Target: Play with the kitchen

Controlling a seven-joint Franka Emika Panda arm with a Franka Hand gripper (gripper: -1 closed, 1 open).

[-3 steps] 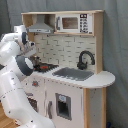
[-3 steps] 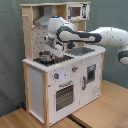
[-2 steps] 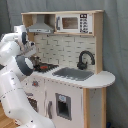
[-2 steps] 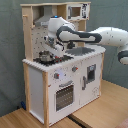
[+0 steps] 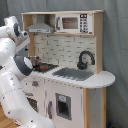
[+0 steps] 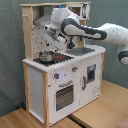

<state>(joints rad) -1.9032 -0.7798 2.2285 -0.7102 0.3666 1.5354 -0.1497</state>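
Observation:
The kitchen [image 5: 75, 95] [image 6: 45, 80] is pale wood with white panels. It has a black-red hob [image 5: 48, 66] [image 6: 57, 58], a grey sink [image 5: 73, 74] [image 6: 80, 50], a black faucet [image 5: 85, 59], a range hood [image 5: 40, 28] and a microwave [image 5: 70, 22]. A small metal pot [image 6: 46, 57] stands on the hob. In the second exterior view my gripper [image 6: 49, 46] hangs tilted just above the pot, under the hood. In the first exterior view my own arm [image 5: 15, 65] covers part of the gripper.
The oven door [image 6: 62, 95] and a small cupboard door [image 6: 90, 73] on the front are shut. The kitchen stands on a wooden floor [image 6: 100, 110] before a grey curtain [image 6: 10, 50]. The hood and back wall close in the space over the hob.

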